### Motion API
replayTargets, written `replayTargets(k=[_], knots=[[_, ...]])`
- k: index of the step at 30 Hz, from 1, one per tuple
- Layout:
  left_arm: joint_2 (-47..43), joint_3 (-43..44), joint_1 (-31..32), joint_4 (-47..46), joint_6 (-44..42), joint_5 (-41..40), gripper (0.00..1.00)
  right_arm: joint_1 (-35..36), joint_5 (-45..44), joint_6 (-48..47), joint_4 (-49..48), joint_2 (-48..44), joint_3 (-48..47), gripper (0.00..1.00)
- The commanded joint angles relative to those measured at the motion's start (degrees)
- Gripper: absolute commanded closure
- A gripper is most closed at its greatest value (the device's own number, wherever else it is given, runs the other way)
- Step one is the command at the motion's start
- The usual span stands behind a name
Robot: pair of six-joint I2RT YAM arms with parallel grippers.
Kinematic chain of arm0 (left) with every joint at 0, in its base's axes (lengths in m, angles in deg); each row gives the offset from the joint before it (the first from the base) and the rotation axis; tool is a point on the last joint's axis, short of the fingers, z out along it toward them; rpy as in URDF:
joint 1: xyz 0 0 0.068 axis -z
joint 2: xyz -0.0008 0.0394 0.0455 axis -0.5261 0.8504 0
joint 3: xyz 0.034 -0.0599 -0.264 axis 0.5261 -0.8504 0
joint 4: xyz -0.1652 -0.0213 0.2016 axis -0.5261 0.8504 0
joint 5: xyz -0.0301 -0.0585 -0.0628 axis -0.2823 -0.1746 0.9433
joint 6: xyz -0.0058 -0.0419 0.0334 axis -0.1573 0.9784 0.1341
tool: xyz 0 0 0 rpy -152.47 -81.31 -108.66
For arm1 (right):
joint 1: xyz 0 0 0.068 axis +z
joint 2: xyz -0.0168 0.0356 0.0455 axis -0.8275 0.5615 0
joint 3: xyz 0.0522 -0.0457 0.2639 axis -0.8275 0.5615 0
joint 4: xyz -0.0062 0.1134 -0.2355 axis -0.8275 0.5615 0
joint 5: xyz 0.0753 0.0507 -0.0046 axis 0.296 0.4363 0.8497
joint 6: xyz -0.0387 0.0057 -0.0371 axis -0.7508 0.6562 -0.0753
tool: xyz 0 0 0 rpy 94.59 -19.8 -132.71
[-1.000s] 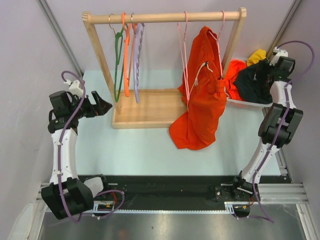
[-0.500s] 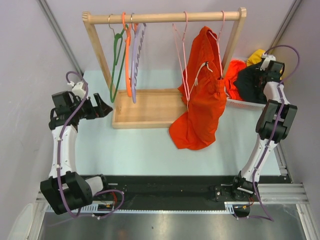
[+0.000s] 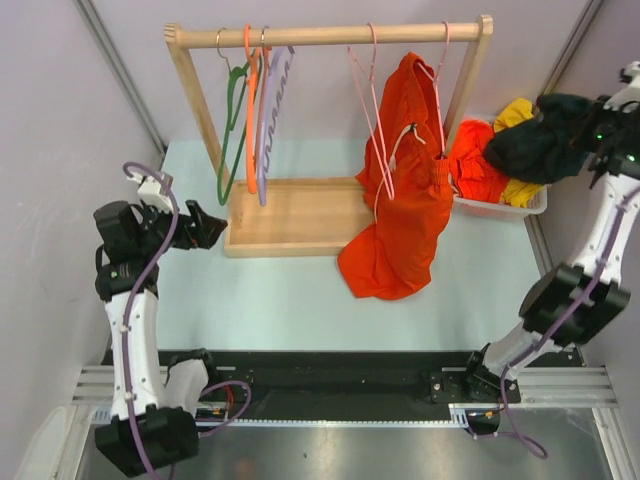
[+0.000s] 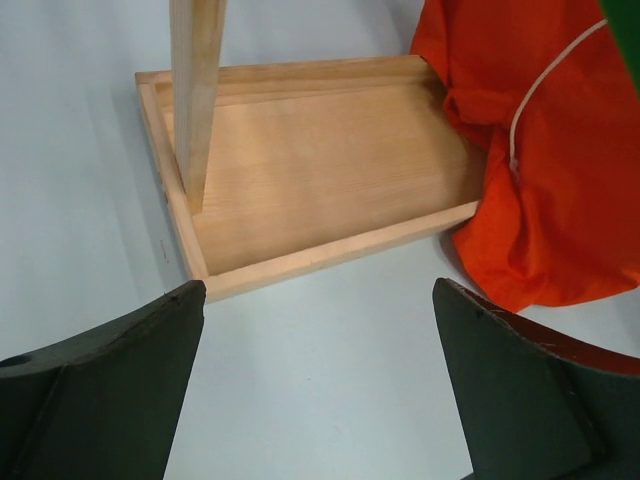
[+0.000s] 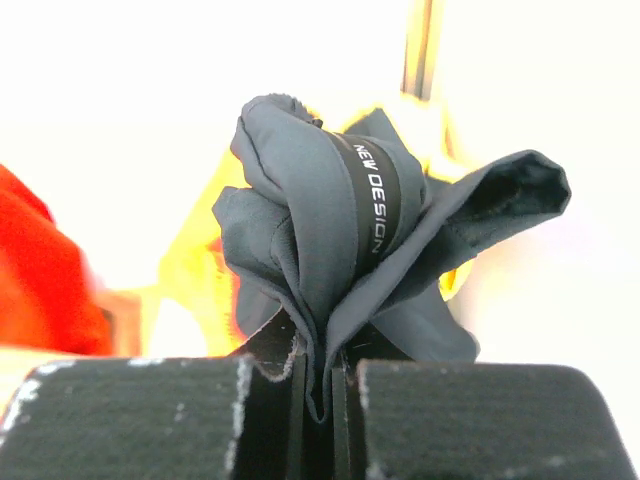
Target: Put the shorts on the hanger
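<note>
Right pincer (image 3: pixel 598 135) is clamped tight on the shorts (image 3: pixel 535 148), with a fold of dark cloth pinched between the jaws. In the wrist view, right pincer (image 5: pixel 325 385), shorts (image 5: pixel 330 250) bunch up out of the grip and the black label (image 5: pixel 375 195) faces the camera. In the top view the shorts sit at about 2 o'clock on the bench (image 3: pixel 280 300), over the bin (image 3: pixel 500 208), with the yellow garment (image 3: pixel 515 112) and more orange cloth below. They look lifted off the pile, but I cannot tell if a trailing edge touches it.

The hanger (image 3: pixel 371 38) is pale pink and empty. It hangs on the rack (image 3: pixel 330 37) at 12 o'clock, just left of the orange garment (image 3: pixel 405 180) and well apart from the shorts.

Left pincer (image 3: pixel 205 225) is spread wide and holds nothing. It is at 9 o'clock, aimed at the rack's wooden base (image 4: pixel 320 170).

Handling, as a judgement:
- The shorts are light, soft and limp, and will droop and swing.
- The thin weave is likely a bit slippery, so the bunched pinch could slide.
- A better hold is the waistband, which is thicker and stiffer. Both pincers should spread it so it drapes over the hanger bar.
- The hanger is thin and hangs free, so it will swing if nudged and needs steadying.
</note>
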Motion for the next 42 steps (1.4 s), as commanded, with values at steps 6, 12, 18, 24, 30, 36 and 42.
replayTargets(k=[6, 12, 18, 24, 30, 36, 42], knots=[[-6.41, 0.10, 0.00, 1.41, -1.01, 4.64, 0.00, -3.44, 14.88, 0.85, 10.75, -21.04, -0.06, 1.00], [-12.12, -0.95, -0.08, 3.08, -0.22, 5.09, 0.00, -3.88, 18.57, -2.57, 15.67, -32.83, 2.32, 1.00], [-16.69, -2.01, 0.00, 4.49, 0.22, 6.05, 0.00, -3.88, 24.10, -7.05, 22.17, -40.75, -0.40, 1.00], [-19.68, -1.65, -0.08, 7.39, -3.56, 10.26, 0.00, -3.88, 34.38, -15.13, 31.75, -44.53, -1.56, 1.00], [-22.06, -1.48, 0.00, 10.72, -8.92, 13.34, 0.01, -0.99, 46.78, -24.02, 42.48, -46.12, -0.24, 1.00], [-22.50, -0.42, 0.00, 15.29, -16.65, 16.86, 0.01, 5.24, 52.74, -31.92, 48.72, -48.66, 1.52, 1.00], [-21.63, -0.16, 0.00, 18.29, -21.84, 17.92, 0.01, 5.44, 60.41, -14.04, 23.64, -55.60, 19.96, 1.00]])
